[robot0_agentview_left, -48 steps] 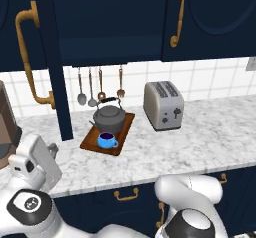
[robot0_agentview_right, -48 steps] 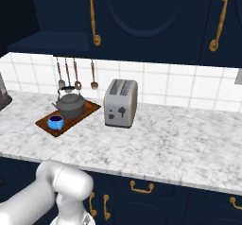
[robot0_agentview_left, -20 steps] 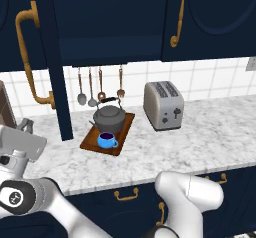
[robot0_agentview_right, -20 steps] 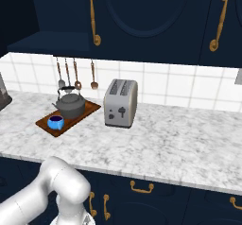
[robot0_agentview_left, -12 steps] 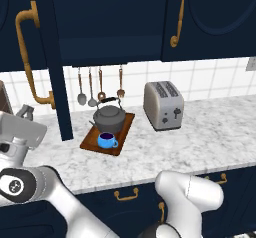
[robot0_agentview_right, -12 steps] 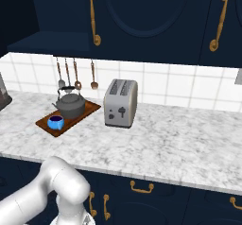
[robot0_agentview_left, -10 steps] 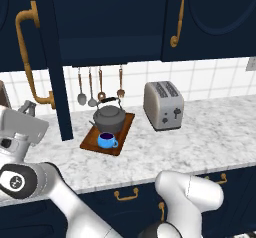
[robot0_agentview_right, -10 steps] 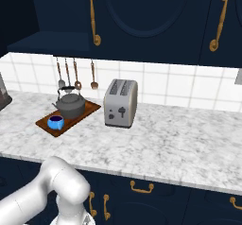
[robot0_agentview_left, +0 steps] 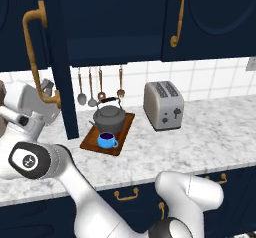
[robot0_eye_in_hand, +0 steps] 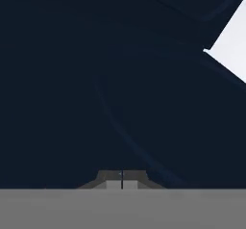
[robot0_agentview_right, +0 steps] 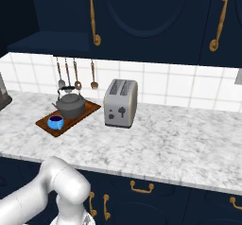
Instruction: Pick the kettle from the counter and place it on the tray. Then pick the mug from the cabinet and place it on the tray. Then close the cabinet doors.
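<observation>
In the left base view the kettle [robot0_agentview_left: 111,117] sits at the back of the reddish-brown tray [robot0_agentview_left: 125,128] on the marbled table [robot0_agentview_left: 210,132], and the blue mug [robot0_agentview_left: 107,140] stands on the tray just in front of the kettle. The silver toaster [robot0_agentview_left: 163,104] is to the right of the tray, apart from it, and utensils [robot0_agentview_left: 91,86] hang on the tiled wall behind the kettle. An open cabinet door [robot0_agentview_left: 61,57] stands edge-on to the left of the tray, its curved brass handle [robot0_agentview_left: 36,57] facing left. The gripper [robot0_agentview_left: 46,88] is at the far side of that door from the tray, just beside the lower end of the handle; the kettle and mug lie well to its right. In the right base view the kettle [robot0_agentview_right: 70,104] and mug [robot0_agentview_right: 56,122] rest on the tray [robot0_agentview_right: 88,109], left of the toaster [robot0_agentview_right: 120,103], under the open cabinet, left of the closed doors [robot0_agentview_right: 142,16] with brass handles [robot0_agentview_right: 94,15]. In the hand view the two fingertips [robot0_eye_in_hand: 121,180] meet in a thin seam, pressed together with nothing between them, close before a dark navy panelled door face [robot0_eye_in_hand: 105,79].
</observation>
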